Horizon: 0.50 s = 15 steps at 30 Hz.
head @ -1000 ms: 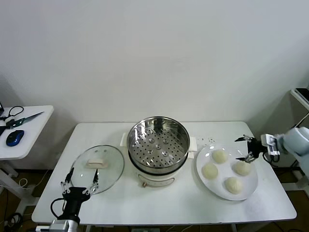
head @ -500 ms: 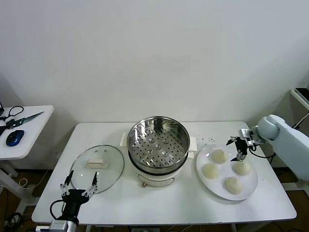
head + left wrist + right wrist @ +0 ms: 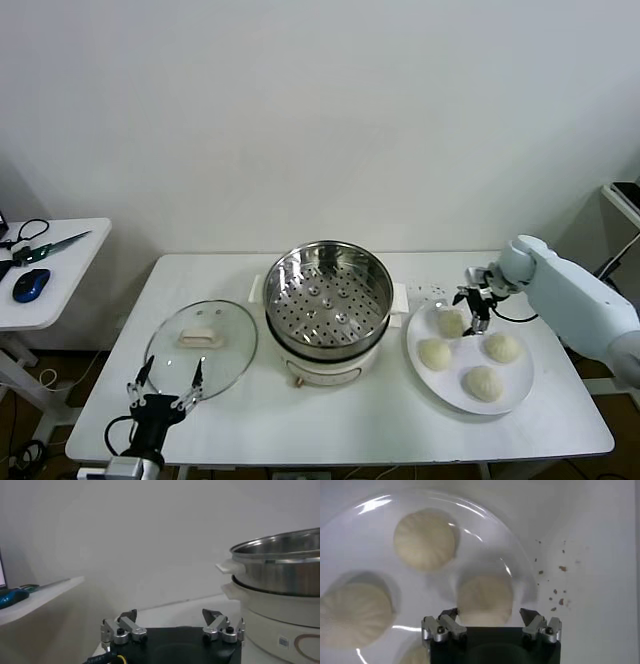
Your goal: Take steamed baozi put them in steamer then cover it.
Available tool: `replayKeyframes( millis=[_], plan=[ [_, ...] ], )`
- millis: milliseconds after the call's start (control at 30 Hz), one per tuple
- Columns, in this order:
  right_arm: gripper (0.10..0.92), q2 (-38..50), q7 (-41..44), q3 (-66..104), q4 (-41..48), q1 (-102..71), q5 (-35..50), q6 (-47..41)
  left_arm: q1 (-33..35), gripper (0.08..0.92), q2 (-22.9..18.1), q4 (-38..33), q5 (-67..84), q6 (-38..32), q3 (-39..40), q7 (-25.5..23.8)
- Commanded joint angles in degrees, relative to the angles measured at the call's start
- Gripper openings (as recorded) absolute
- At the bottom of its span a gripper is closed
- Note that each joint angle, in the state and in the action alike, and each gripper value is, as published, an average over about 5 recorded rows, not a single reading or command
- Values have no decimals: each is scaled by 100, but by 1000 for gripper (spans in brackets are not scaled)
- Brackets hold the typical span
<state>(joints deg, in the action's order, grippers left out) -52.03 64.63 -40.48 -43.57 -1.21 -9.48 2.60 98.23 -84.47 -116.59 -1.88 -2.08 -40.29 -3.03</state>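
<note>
Several cream-white baozi lie on a white plate (image 3: 455,395) right of the steamer (image 3: 327,300), whose perforated tray holds nothing. My right gripper (image 3: 470,304) hangs open just over the baozi (image 3: 451,323) nearest the steamer. In the right wrist view that baozi (image 3: 485,597) sits between the spread fingertips of the right gripper (image 3: 489,614), with other baozi (image 3: 425,541) (image 3: 355,614) beside it. The glass cover (image 3: 202,343) lies flat on the table left of the steamer. My left gripper (image 3: 165,384) waits open at the table's front edge by the cover; the left wrist view has the left gripper (image 3: 170,615) facing the back wall, with the steamer (image 3: 280,560) off to the right.
The white table (image 3: 330,420) carries everything. A small side table (image 3: 70,262) at the far left holds a blue mouse (image 3: 31,284) and scissors (image 3: 50,243). Dark crumbs (image 3: 555,580) are scattered on the tabletop beside the plate.
My right arm has swung left from the plate's right edge to above the baozi nearest the steamer. The left gripper has sunk slightly toward the front edge.
</note>
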Motion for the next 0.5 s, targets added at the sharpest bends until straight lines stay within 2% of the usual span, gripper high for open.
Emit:
replayKeyframes(
  millis=[33,200,500],
  plan=[
    [823,-232,18,-125,261,89,-69,-4,-10,823,3,16,-10,6,3,0],
    [816,-222,46,-164,273,88,-80,13,-22,823,7,32,-14,8,-3,7],
    [695,-206,73,-139,247,88,-103,48,-11,823,-11,51,-15,-6,8,15]
  ],
)
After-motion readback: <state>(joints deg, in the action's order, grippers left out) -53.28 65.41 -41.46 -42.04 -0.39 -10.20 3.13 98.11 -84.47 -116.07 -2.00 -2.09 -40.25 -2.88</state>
